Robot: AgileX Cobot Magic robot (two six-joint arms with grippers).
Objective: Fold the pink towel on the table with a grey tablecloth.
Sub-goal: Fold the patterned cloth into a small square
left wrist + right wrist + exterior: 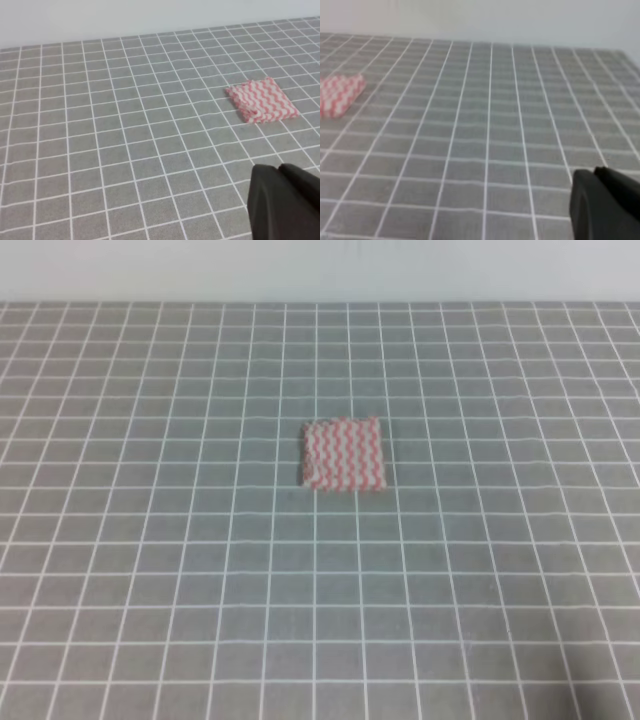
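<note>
On grey table — pink towel folded; pincer states cannot tell.

Beyond the far edge of my work surface I see only a plain pale wall, whitish with maybe a faint blue tint, though blur makes that uncertain. The light falls soft and even.
</note>
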